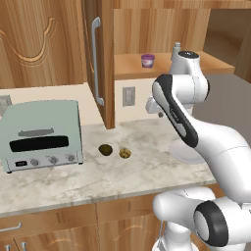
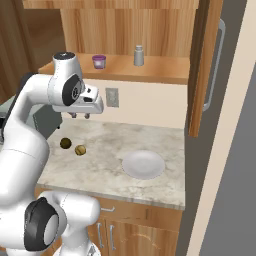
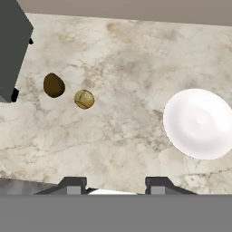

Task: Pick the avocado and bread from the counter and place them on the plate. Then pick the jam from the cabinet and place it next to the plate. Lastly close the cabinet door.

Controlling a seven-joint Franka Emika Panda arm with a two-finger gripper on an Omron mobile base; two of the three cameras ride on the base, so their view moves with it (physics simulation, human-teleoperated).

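Left base view: avocado [image 1: 105, 149] and bread [image 1: 125, 153] lie side by side at mid-frame on the counter [image 1: 73, 184], avocado to the left, a small gap btwn them, neither touching. Plate [image 1: 182, 153] sits at right-centre, mostly hidden behind the white arm. Toaster oven [image 1: 41, 135] fills the left-centre, well apart from the 2 lumps. Cabinet door [image 1: 100, 59] stands swung out at upper centre, bar handle facing the camera; jam [image 1: 147, 60] sits on the shelf of the cabinet [image 1: 162, 29] at upper centre-right, w/ a grey shaker bottle [image 1: 176, 49] to its right, partly behind the arm. Right base view: gripper [image 2: 80, 116] hangs at left-centre, above the counter and not touching anything; its fingers stand well apart w/ nothing btwn them. Avocado [image 2: 65, 143] and bread [image 2: 80, 149] lie just below it in frame, plate [image 2: 143, 164] at centre, bare, well apart from both lumps. Jam [image 2: 99, 61] at upper left-centre, shaker bottle [image 2: 139, 55] to its right, clear gap btwn them. Wall outlet [image 2: 112, 97] sits below the shelf. Hand view: looks straight down at the counter; avocado [image 3: 54, 85] at left, bread [image 3: 84, 99] just right of it and a little lower, plate [image 3: 199, 123] at right, 2 dark fingertips [image 3: 72, 185] at the bottom edge, toaster oven [image 3: 12, 45] corner at upper left.
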